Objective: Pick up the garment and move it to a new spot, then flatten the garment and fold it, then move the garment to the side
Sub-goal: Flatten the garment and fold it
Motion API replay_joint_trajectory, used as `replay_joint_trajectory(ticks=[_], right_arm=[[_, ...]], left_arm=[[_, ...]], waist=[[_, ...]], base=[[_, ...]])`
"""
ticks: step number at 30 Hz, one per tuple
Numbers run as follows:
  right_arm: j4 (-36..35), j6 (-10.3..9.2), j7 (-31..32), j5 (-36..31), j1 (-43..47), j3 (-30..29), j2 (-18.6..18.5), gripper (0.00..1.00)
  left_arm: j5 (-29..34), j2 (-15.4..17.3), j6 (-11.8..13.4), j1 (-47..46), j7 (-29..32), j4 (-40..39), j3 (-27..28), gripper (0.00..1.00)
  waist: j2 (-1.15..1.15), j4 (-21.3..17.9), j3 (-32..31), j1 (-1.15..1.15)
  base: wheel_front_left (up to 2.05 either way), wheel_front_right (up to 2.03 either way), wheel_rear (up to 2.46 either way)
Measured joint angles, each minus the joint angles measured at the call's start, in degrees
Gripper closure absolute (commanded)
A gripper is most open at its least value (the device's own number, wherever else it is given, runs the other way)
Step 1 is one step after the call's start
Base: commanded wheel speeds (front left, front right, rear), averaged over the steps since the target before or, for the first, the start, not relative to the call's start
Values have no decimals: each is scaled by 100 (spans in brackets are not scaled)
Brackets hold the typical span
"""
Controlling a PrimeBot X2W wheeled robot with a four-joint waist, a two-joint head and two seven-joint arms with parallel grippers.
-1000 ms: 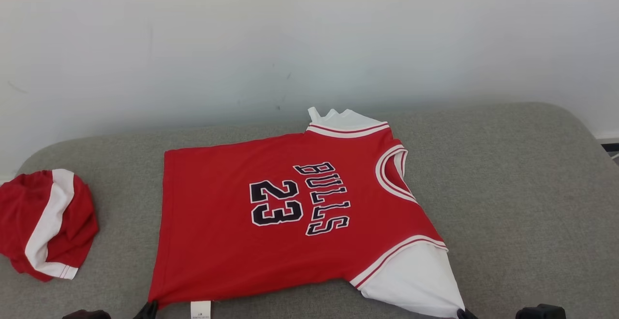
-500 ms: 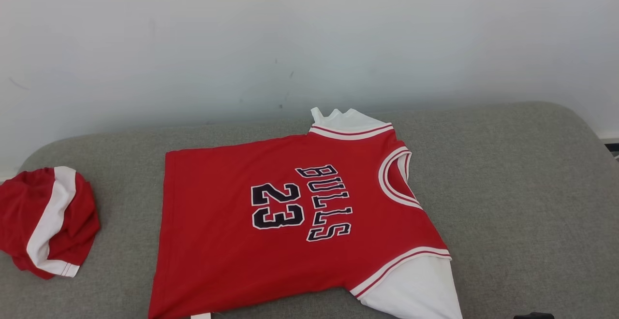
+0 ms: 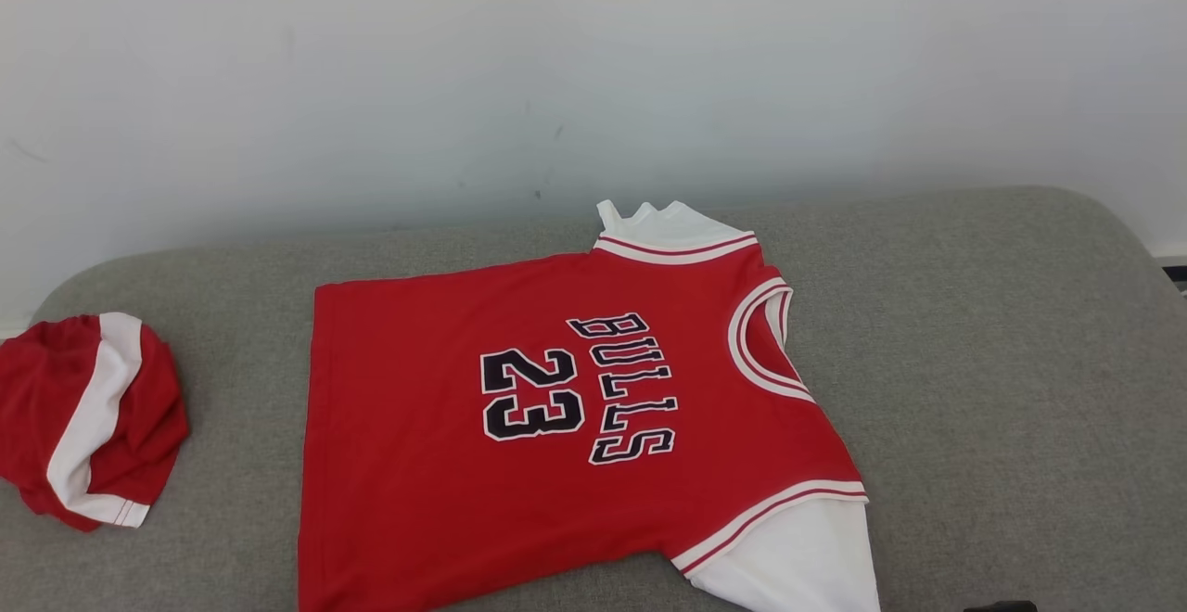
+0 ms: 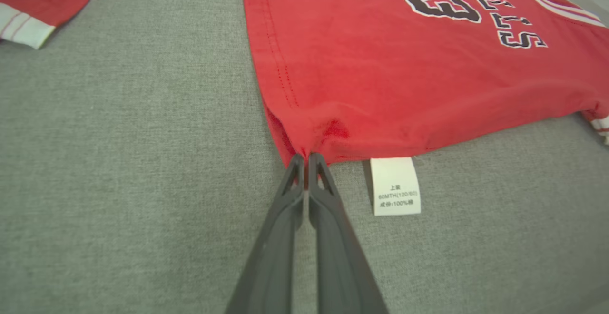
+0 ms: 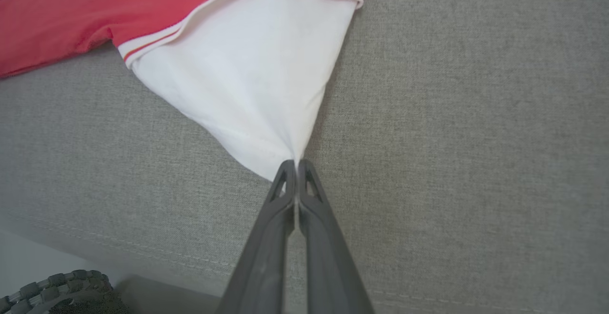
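Grey upholstered surface (image 3: 1001,362) runs up to a pale wall (image 3: 556,65), and both arms work at its near edge. The left tool (image 4: 305,158) is clenched on the very corner of the red garment (image 4: 380,81), where hem meets side seam, with the fabric puckered at the pinch and a white care label (image 4: 395,185) lying just beside the fingers. The right tool (image 5: 296,162) is clenched on the tip of the white sleeve (image 5: 247,81), which tapers to a point at its jaws.

Beyond both tools the garment lies spread, print upward, hem toward the robot's left and neck opening toward its right. The far sleeve is crumpled close to the wall.

Each grasp looks thin, only an edge of cloth, so a hard or uneven tug could slip a corner free or skew the garment. The stretched sleeve may spring back wrinkled once released. A second red-and-white bundle (image 3: 83,422) sits well apart at the left, so a sideways move that way could run into it.
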Motion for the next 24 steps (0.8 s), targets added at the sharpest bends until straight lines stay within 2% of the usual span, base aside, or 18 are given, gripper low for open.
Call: replay_joint_trajectory(ticks=[8,16,19,20,21,22,24], right_arm=[[236,-47,2,-63,-97,64,58,100],[531,-64,-1,-165,-301,138,135,100],[594,-64,-7,-165,-316,153,176,100],[661,-64,-9,-165,-332,168,211,87],[695,-64,-14,-165,-342,171,220,51],[720,-64,-19,-165,-352,170,229,2],[754,-64,-55,-165,-389,167,247,0]], left_arm=[[-2,-31,-93,-41,-2,308,-21,100],[-32,-225,-162,-160,-54,591,-44,100],[-32,-286,-212,-242,-59,675,-65,95],[-32,-304,-257,-248,-68,754,-69,90],[-32,-312,-257,-248,-93,794,-70,55],[-32,-315,-258,-248,-111,823,-70,23],[-32,-320,-261,-253,-120,867,-70,3]], waist=[[0,15,48,0],[0,25,77,0],[0,27,79,0],[0,27,79,0],[0,28,78,0],[0,28,77,0],[0,29,73,0]], base=[[0,0,0],[0,0,0],[0,0,0],[0,0,0],[0,0,0],[0,0,0],[0,0,0]])
